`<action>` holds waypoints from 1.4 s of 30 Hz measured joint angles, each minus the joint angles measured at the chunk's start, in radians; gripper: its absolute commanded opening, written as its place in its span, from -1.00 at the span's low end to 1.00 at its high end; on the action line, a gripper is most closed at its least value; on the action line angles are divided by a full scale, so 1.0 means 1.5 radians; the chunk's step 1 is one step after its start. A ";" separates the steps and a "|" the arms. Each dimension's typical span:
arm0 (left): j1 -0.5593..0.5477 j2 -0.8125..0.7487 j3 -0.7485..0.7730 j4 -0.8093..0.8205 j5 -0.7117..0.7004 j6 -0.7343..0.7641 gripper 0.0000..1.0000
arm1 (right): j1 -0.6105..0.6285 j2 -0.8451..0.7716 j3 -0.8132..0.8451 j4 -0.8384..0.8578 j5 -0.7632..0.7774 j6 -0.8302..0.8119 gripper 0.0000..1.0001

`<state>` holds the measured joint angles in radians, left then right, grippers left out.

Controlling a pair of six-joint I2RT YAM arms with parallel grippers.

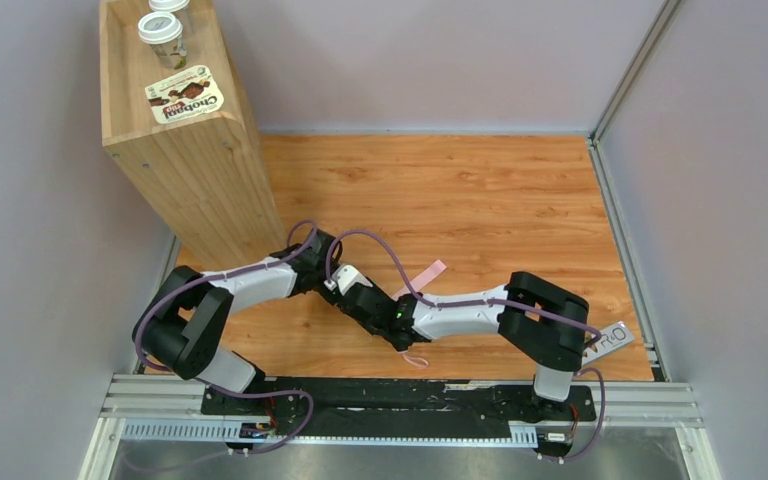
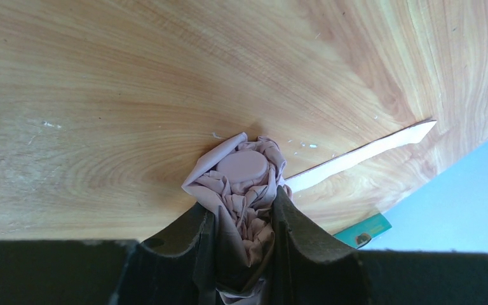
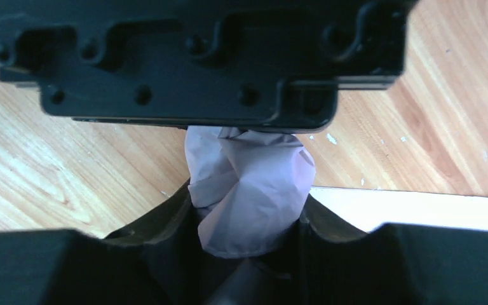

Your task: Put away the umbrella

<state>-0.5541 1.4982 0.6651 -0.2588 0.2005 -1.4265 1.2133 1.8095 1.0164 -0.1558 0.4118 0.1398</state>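
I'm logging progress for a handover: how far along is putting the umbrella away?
Done: the umbrella is collapsed into a small pink bundle, canopy gathered in. In hand: the left claw is shut on its crumpled fabric, and the right claw grips the bundle from the other side. Left: the strap sticks out loose, not wrapped around the bundle, and the bundle is not yet stowed anywhere.

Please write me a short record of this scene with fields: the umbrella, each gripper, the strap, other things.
umbrella: pale pink, crumpled into a small bundle, near the front middle of the table
left gripper: shut on the umbrella fabric, just behind its round cap
right gripper: shut on the same bundle, facing the left gripper
strap: stretched out on the table beside both
other things: wooden box at far left, two lidded cups on top
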 measured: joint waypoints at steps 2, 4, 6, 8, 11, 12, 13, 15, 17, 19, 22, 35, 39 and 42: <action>0.000 0.000 0.002 -0.005 -0.001 -0.002 -1.00 | 0.010 0.004 0.001 0.001 0.029 -0.009 -0.98; 0.000 0.000 0.004 -0.008 -0.002 -0.004 -1.00 | 0.011 0.004 0.001 0.002 0.036 -0.021 -1.00; 0.001 -0.003 0.004 -0.010 -0.005 -0.004 -0.89 | 0.007 0.002 -0.002 0.009 0.023 -0.029 -1.00; 0.003 -0.006 0.001 -0.005 -0.011 -0.004 -0.22 | -0.011 -0.002 -0.009 0.023 -0.020 -0.037 -1.00; 0.009 -0.022 -0.018 0.019 -0.023 0.010 0.43 | -0.062 -0.014 -0.030 0.066 -0.137 -0.044 -1.00; 0.009 -0.030 -0.027 0.032 -0.030 0.020 0.50 | -0.082 -0.017 -0.036 0.081 -0.179 -0.042 -1.00; 0.009 -0.043 -0.038 0.047 -0.034 0.029 0.53 | -0.108 -0.017 -0.042 0.100 -0.235 -0.038 -1.00; 0.011 -0.073 -0.056 0.067 -0.049 0.054 0.54 | -0.159 -0.015 -0.052 0.132 -0.343 -0.026 -1.00; 0.016 -0.097 -0.077 0.089 -0.060 0.078 0.54 | -0.198 -0.007 -0.057 0.153 -0.437 -0.019 -1.00; 0.022 -0.113 -0.092 0.104 -0.065 0.101 0.55 | -0.229 0.009 -0.057 0.171 -0.530 -0.012 -1.00; 0.026 -0.141 -0.106 0.113 -0.073 0.125 0.56 | -0.273 0.037 -0.050 0.193 -0.652 0.005 -1.00; 0.027 -0.072 -0.104 0.188 -0.013 0.074 0.54 | -0.361 0.116 -0.035 0.260 -0.884 0.110 -1.00; 0.017 -0.019 -0.070 0.190 0.017 0.034 0.43 | -0.372 0.120 -0.035 0.251 -0.906 0.128 -1.00; 0.005 0.011 -0.042 0.176 0.023 0.014 0.09 | -0.380 0.120 -0.032 0.233 -0.912 0.136 -1.00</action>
<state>-0.5465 1.5146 0.6018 0.0059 0.2352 -1.4052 0.6434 1.9892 0.9688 0.1944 -0.9558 0.3443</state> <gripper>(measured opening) 0.719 0.427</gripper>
